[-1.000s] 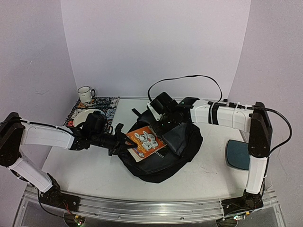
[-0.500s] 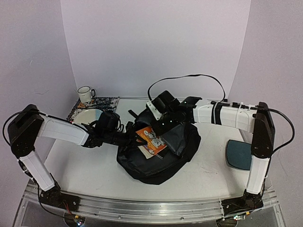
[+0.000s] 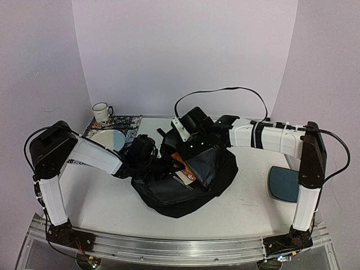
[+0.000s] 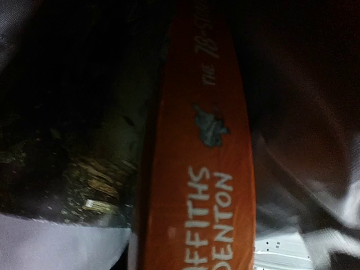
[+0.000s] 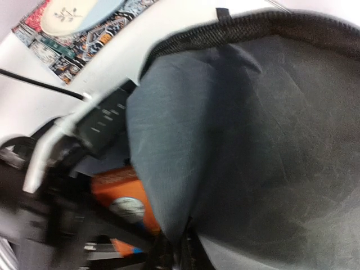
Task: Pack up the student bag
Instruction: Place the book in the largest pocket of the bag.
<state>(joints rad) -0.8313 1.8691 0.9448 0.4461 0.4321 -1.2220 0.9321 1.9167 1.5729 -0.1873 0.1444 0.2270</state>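
The student bag (image 3: 185, 188), a large black backpack, lies in the middle of the table with its mouth facing left. My right gripper (image 3: 194, 148) is shut on the bag's upper flap and holds it raised. The right wrist view shows the grey lining (image 5: 185, 140) pinched between the jaws, with the zip edge (image 5: 253, 22) above. My left gripper (image 3: 167, 166) reaches into the opening, shut on an orange book (image 3: 183, 163). The book's spine (image 4: 197, 169) fills the left wrist view, with dark bag interior around it. Its own fingers are hidden there.
A white mug (image 3: 102, 112) stands at the back left beside a patterned mat (image 3: 128, 122) that carries a pale plate (image 3: 109, 139). A dark-teal rounded pad (image 3: 282, 184) lies on the right, near the right arm's upright link. Purple walls close in the back and sides.
The left arm has pushed to the right, carrying the orange book deeper into the bag, so most of its cover is now hidden under the flap. The right gripper has stayed where it was.
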